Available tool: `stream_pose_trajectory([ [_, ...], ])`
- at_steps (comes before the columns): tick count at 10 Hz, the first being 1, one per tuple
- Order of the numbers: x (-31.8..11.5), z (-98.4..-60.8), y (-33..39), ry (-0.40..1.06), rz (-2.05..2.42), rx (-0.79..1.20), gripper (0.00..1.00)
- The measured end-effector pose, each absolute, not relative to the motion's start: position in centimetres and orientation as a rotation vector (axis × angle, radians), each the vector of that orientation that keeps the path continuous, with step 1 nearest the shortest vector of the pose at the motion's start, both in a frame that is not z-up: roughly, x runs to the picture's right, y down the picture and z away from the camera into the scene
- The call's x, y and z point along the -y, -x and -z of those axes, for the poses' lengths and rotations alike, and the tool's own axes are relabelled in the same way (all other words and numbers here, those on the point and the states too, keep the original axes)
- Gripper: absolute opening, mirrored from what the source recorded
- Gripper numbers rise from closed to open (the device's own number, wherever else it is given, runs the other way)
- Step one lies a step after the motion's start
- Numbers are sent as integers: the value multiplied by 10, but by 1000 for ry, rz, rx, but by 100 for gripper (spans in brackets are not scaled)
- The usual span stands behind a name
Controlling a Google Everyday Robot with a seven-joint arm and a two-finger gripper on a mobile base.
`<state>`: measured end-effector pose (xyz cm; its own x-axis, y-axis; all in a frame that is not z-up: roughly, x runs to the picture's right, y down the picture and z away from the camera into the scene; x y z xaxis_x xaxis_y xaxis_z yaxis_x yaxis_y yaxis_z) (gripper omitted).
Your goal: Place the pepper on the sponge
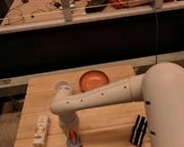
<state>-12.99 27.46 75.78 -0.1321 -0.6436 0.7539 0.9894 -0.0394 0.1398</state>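
Note:
A blue sponge (72, 145) lies near the table's front edge, left of centre. On it shows a small orange-red pepper (73, 137), right under my gripper (71, 132). The white arm (103, 94) reaches across the table from the right, and its wrist points straight down onto the pepper and sponge. The wrist hides most of the pepper, so whether the gripper holds it or only touches it is unclear.
An orange bowl (93, 80) stands at the back middle of the wooden table (106, 121). A white bottle (40, 135) lies at the left front. A black striped object (139, 130) sits at the right front. A dark shelf runs behind the table.

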Motion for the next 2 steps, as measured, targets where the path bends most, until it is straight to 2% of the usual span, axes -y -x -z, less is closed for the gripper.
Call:
stream_pose_trajectory([
  [2,-273,-756,131,573,1559,781,80],
])
